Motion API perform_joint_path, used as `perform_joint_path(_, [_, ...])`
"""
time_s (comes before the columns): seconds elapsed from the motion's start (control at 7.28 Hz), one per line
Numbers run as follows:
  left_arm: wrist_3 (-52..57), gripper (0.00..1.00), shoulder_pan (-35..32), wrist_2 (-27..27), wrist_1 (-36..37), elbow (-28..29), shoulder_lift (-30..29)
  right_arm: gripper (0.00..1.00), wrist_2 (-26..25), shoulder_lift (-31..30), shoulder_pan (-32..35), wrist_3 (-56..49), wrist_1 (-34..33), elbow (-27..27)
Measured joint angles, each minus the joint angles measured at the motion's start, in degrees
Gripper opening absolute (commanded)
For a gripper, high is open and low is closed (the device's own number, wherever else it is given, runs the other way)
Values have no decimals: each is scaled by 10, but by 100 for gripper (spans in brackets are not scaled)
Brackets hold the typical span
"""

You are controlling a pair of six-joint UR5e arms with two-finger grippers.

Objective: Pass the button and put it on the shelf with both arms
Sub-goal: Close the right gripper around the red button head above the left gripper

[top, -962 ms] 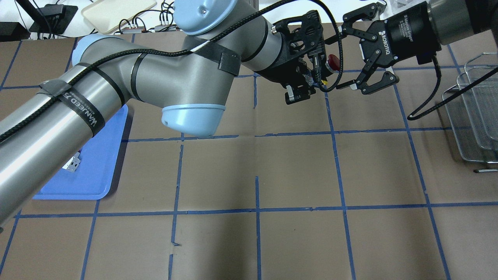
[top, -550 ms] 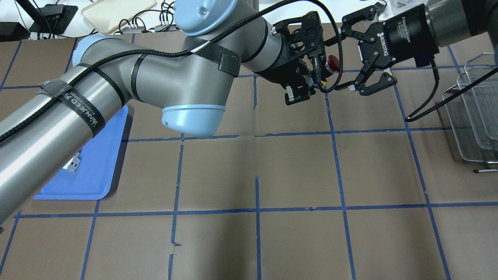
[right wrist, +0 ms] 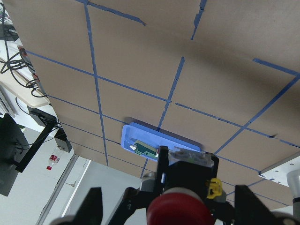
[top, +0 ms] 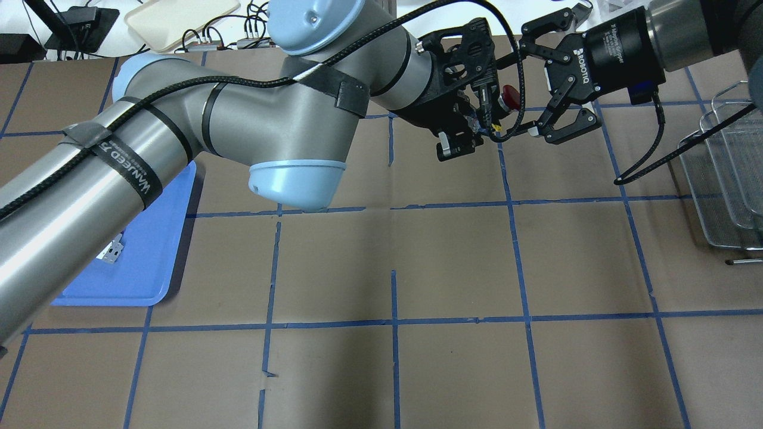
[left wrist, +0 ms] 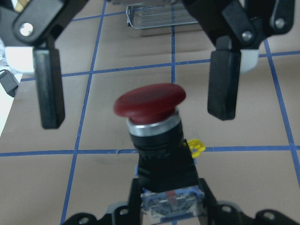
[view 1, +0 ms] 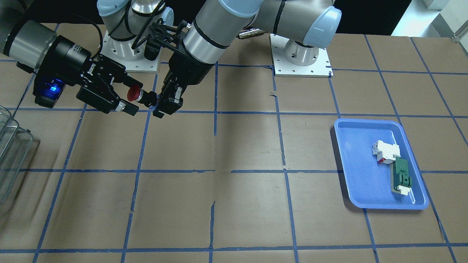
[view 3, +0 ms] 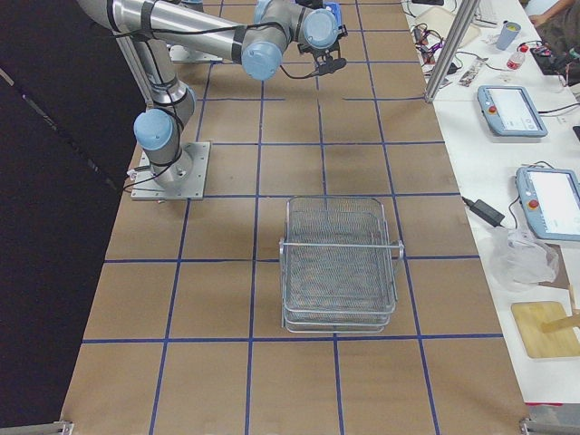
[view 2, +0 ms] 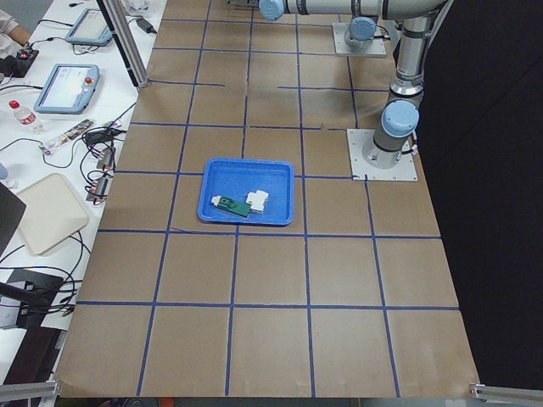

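Left gripper [view 1: 161, 103] is clenched on the button [left wrist: 150, 99] at its rear block, held above the table [view 1: 248, 146]. Right gripper [top: 524, 89] is spread, fingers flanking the red cap without contact. Table is brown with a blue tape grid. The shelf [view 3: 337, 263] stands well apart, and a cluttered white bench [view 3: 471, 136] runs alongside.

Brown table [view 1: 248, 146], blue tape grid [view 1: 241, 171], white bench [view 3: 471, 154]

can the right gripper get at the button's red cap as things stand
Probably yes: the right gripper is open with its fingers either side of the button, nothing between. The left gripper holds its rear block.
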Motion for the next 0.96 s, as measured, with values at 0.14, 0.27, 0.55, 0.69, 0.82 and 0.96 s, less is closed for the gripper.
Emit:
perform_joint_path(0.14, [-1,0,0,0,0,0,0,99,0,0,0,3,0,0])
perform_joint_path(0.27, [-1,0,0,0,0,0,0,96,0,1,0,5,0,1])
perform_joint_path(0.55, [-1,0,0,0,0,1,0,75,0,4,0,8,1,1])
perform_joint_path(0.69, [-1,0,0,0,0,1,0,61,0,5,0,9,1,1])
perform_joint_path(0.82, [-1,0,0,0,0,2,0,47,0,5,0,10,1,1])
perform_joint_path(0.96, [-1,0,0,0,0,2,0,30,1,6,0,10,1,1])
